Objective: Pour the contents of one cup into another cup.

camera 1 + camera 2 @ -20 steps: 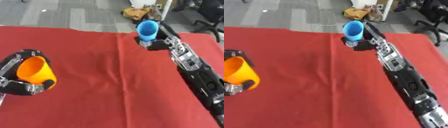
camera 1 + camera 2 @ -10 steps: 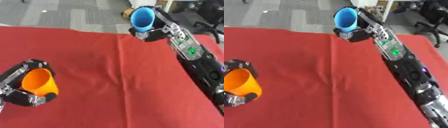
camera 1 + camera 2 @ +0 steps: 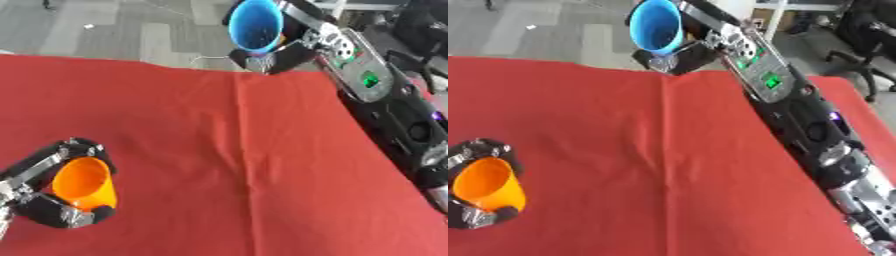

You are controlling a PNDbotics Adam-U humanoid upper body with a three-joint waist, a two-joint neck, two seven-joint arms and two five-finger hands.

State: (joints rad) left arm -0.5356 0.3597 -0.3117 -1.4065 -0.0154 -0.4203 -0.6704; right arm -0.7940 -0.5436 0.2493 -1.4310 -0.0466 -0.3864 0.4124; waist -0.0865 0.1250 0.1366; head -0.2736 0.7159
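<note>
Red cloth (image 3: 219, 150) matt, creased; orange cup (image 3: 85, 183), blue cup (image 3: 257, 25) smooth plastic.

Tilted blue cup (image 3: 256, 25), orange cup (image 3: 83, 183).

Table (image 3: 219, 150): covered in a red cloth, creased down the middle.
Floor (image 3: 122, 35): grey, beyond the far edge.
Office chair (image 3: 868, 35): black, far right.

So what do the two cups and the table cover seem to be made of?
The blue cup and the orange cup look like smooth plastic: even bright colour, thin walls, a soft sheen. The red cover is probably cloth: matte, with a long fold line.
</note>
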